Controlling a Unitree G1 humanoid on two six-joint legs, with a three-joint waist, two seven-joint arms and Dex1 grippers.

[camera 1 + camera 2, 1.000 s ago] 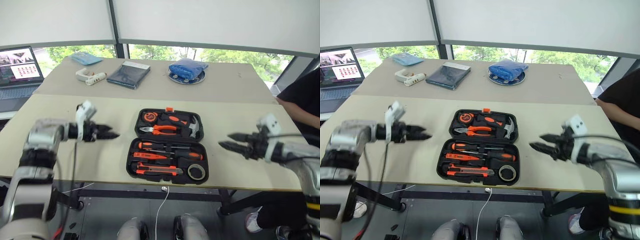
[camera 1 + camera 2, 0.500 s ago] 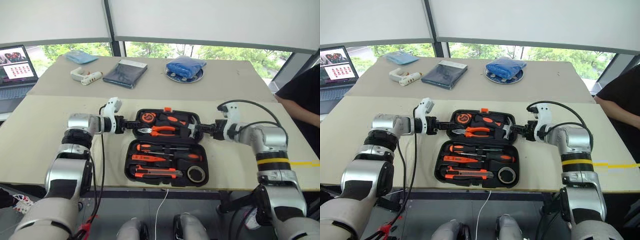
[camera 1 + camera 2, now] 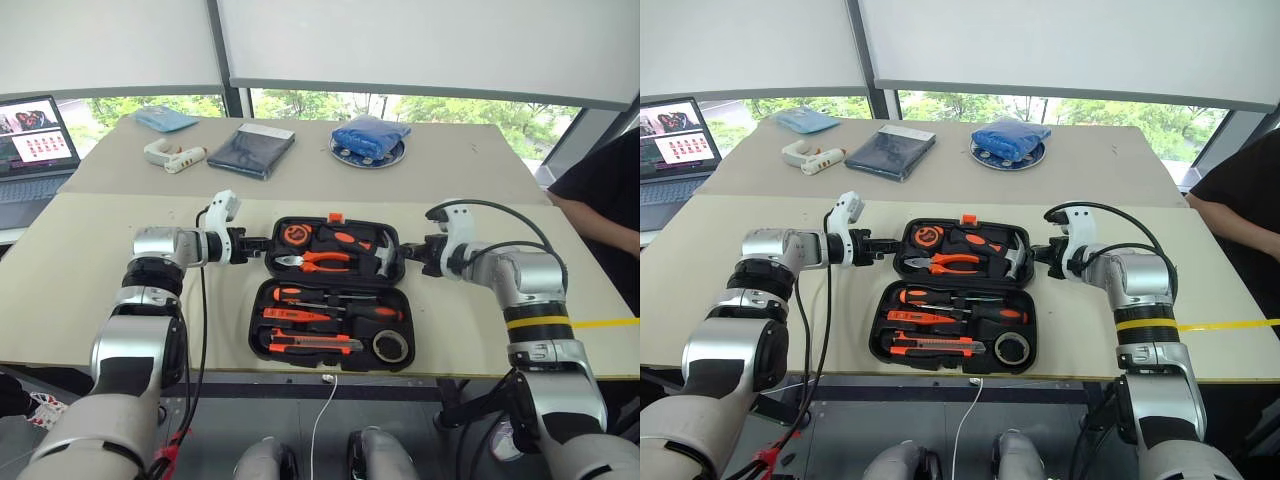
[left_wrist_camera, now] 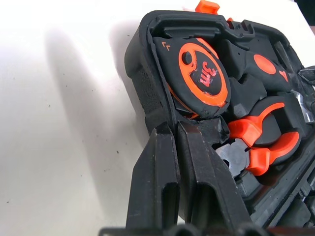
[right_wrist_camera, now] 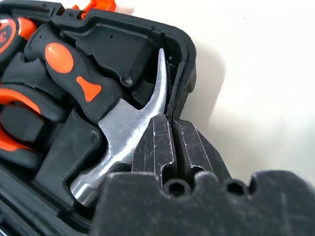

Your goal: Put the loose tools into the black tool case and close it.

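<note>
Tools look stowed: utility knife (image 3: 315, 343), tape roll (image 3: 392, 346) and the screwdrivers (image 3: 335, 296) all sit in recesses in the near half of the black tool case (image 3: 328, 355), which lies open and flat close to the near edge of the table (image 3: 90, 290), about mid-width. So I judge loading done and the closing step in hand. My left gripper (image 4: 177, 132) has its fingers pressed together on the left wall of the far half, just beside the tape measure (image 4: 203, 78). My right gripper (image 5: 171, 129) is likewise closed on the right wall of that half, next to the hammer head (image 5: 129, 129). Pliers (image 3: 318, 260) sit between the two. Next move as I see it: lift both sides evenly, swing the far half toward me over the hinge, keep the grips level so it doesn't twist, then press down until the orange latch (image 3: 338, 217) on the far rim catches. Risk: thin-wall pinch slipping mid-swing.
</note>
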